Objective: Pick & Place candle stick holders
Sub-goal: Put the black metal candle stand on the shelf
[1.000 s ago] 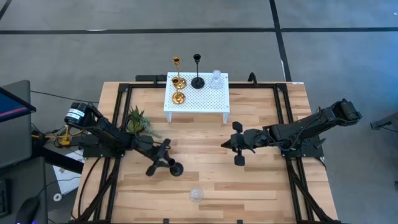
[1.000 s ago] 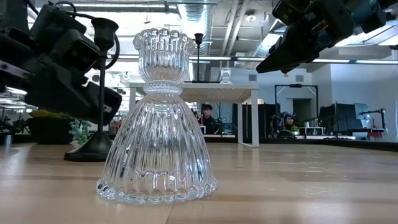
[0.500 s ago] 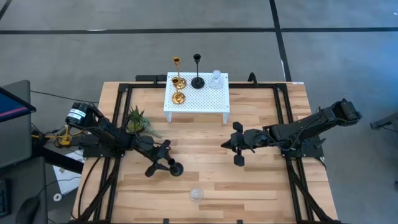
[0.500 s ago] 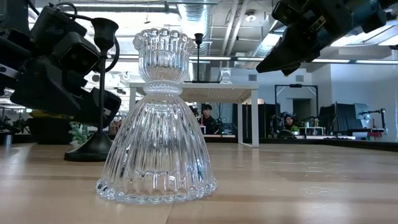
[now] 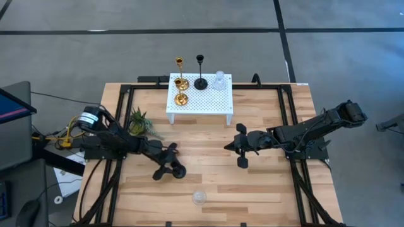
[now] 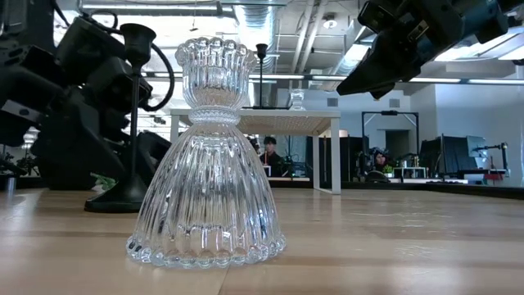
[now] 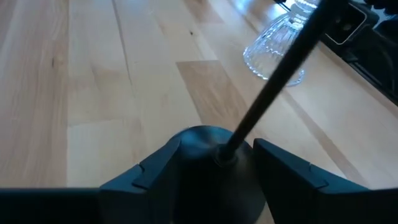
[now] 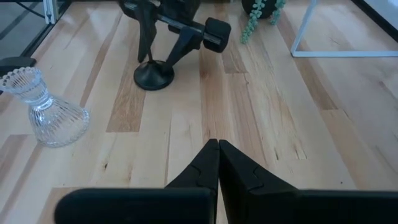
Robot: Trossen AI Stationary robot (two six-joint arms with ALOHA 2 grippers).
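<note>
A black candle stick holder [image 5: 180,171] stands upright on its round base on the table, left of centre. My left gripper [image 7: 217,167] is open, its fingers on either side of that base [image 7: 208,149], and the thin stem [image 7: 280,68] rises between them. A clear glass holder [image 5: 199,197] stands on its wide foot near the front edge. My right gripper [image 5: 238,151] hangs shut above the table, right of centre, and touches nothing. My left gripper comes at the black holder nearly level from the table's left, its fingers [image 7: 155,171] close beside the base's rim. Whether they touch it I cannot tell. The holder stands upright, its base on the table.
A white perforated stand [image 5: 214,101] at the far middle bears two gold holders [image 5: 181,83], a black one [image 5: 201,81] and a clear one [image 5: 219,80]. A small green plant [image 5: 140,123] sits behind my left arm. Bare wood lies between the grippers.
My left arm has sunk a little, its gripper opening wider around the black holder's base. The holder has stayed upright in place.
</note>
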